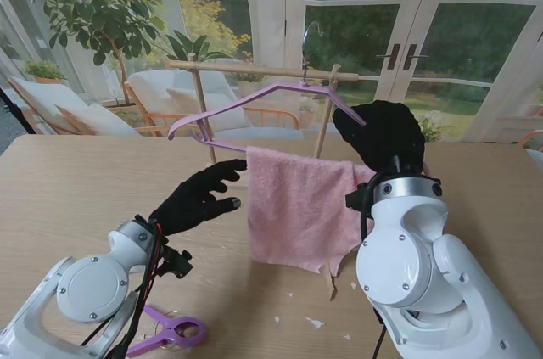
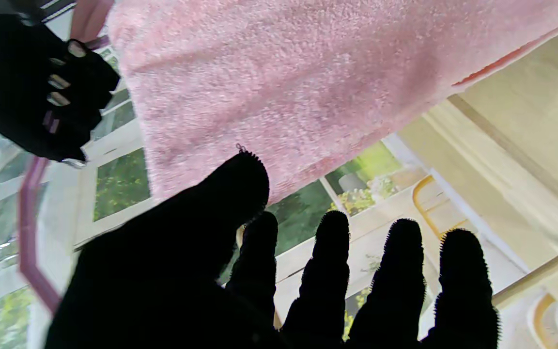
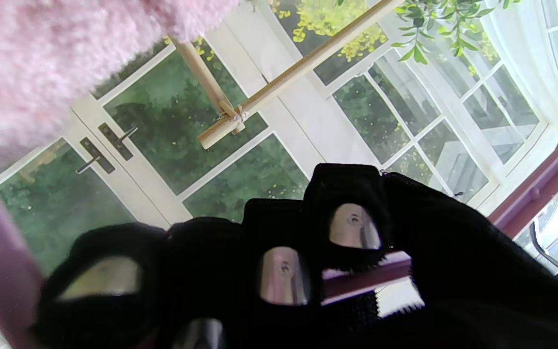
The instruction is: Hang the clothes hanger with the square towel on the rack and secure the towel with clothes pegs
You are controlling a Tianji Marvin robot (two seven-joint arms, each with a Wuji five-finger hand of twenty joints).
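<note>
A purple peg (image 1: 170,330) is left on the counter (image 1: 68,189) on the near side of the left hand (image 1: 197,198), not yet needed. That hand is spread, empty, thumb beside the towel's edge, likely to steady it. Beyond, the right hand (image 1: 382,134) is clenched on the hanger (image 1: 254,98), carrying it just short of the rack (image 1: 254,70). The pink towel (image 1: 297,206) is draped over the bar, fluffy, with a frayed lower corner.

Our own left forearm covers part of the purple plastic clothes peg (image 1: 174,331) on the bench. The right robot hand (image 1: 383,134) hides that end of the pink plastic hanger (image 1: 254,100); the white flecks (image 1: 315,322) nearby are too small to identify.
</note>
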